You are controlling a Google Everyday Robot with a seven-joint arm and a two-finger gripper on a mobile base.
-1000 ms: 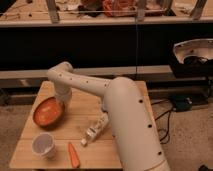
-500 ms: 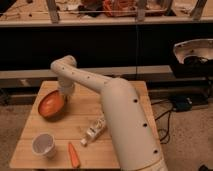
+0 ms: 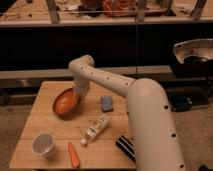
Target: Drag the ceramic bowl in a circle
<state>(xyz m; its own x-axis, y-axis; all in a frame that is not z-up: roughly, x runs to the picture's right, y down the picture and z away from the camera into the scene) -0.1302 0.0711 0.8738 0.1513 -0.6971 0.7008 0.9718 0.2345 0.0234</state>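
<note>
- The bowl (image 3: 65,101) is held over the left half of the wooden table (image 3: 45,127), toward the back, tilted so its orange-red inside faces the camera.
- The end effector (image 3: 77,95) is down at the bowl's right rim, at the end of the white arm (image 3: 115,87) that reaches in from the right.
- The end effector is clamped on the rim.
- A white cup (image 3: 43,145) stands upright near the table's front left corner, well apart from the bowl.
- A carrot (image 3: 73,155) lies just right of the cup, at the front edge.
- A small white bottle (image 3: 95,129) lies on its side near the table's middle.
- A blue sponge (image 3: 107,103) lies right of the bowl, near the arm.
- A dark flat object (image 3: 126,146) lies at the front, partly hidden by the arm.
</note>
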